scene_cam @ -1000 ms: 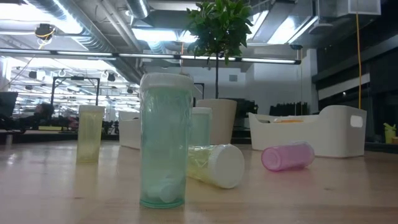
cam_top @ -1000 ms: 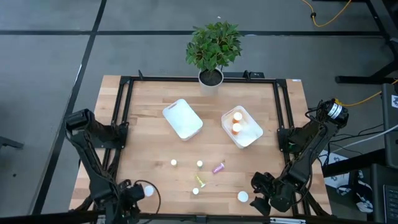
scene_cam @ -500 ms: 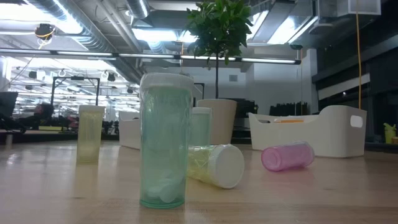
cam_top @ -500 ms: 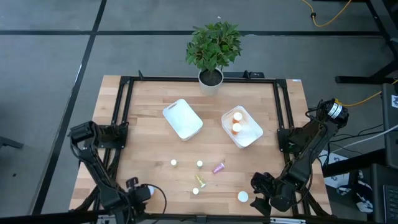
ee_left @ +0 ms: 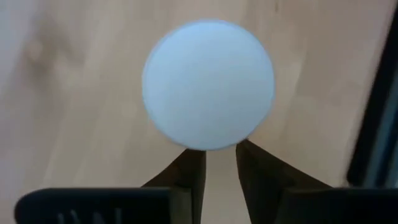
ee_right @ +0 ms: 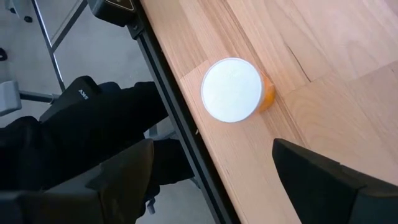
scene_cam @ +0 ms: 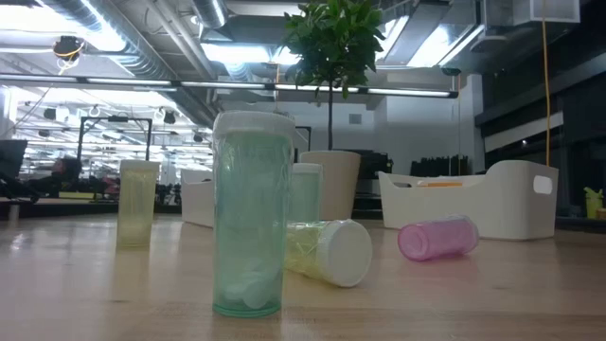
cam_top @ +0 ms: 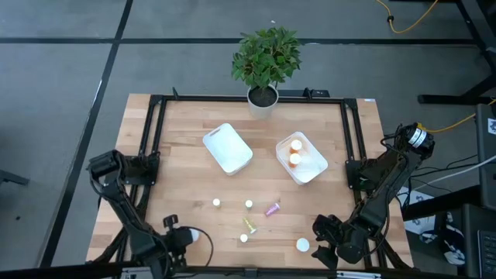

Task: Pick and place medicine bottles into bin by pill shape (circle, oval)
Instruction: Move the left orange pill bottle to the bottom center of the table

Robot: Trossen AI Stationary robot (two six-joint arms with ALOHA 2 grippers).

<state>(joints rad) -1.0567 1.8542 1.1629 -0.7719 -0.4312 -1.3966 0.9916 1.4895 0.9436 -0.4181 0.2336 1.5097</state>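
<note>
My left gripper (ee_left: 217,152) hangs over the table's near left corner (cam_top: 181,236). Its fingers are almost together and point down at a bottle with a round white cap (ee_left: 208,84). The cap covers the bottle's body and the fingertips. My right gripper (ee_right: 217,186) waits open at the near right (cam_top: 325,236), short of an upright orange bottle (ee_right: 233,89). More bottles stand or lie mid-table: a pale teal one (scene_cam: 248,213), a yellow-green one (scene_cam: 137,204), a lying yellow-green one (scene_cam: 327,251) and a lying purple one (cam_top: 273,208). My left gripper's fingers (ee_left: 189,171) run in under the near edge of the white cap (ee_left: 211,140), which hides their tips. I cannot tell whether they touch the bottle.
Two white bins sit at mid-table: one on the left (cam_top: 228,147), and one on the right (cam_top: 314,167) that holds two orange bottles (cam_top: 295,152). A potted plant (cam_top: 265,62) stands at the far edge. A black frame (cam_top: 155,139) runs along the table's sides.
My left arm has shifted. Its upper joints have dropped toward the near edge, and its gripper has slid a little toward the table's right. The bottle at my left gripper has also shifted a little toward the table's right. The other bottles on the table and my right arm have stayed where they were.
</note>
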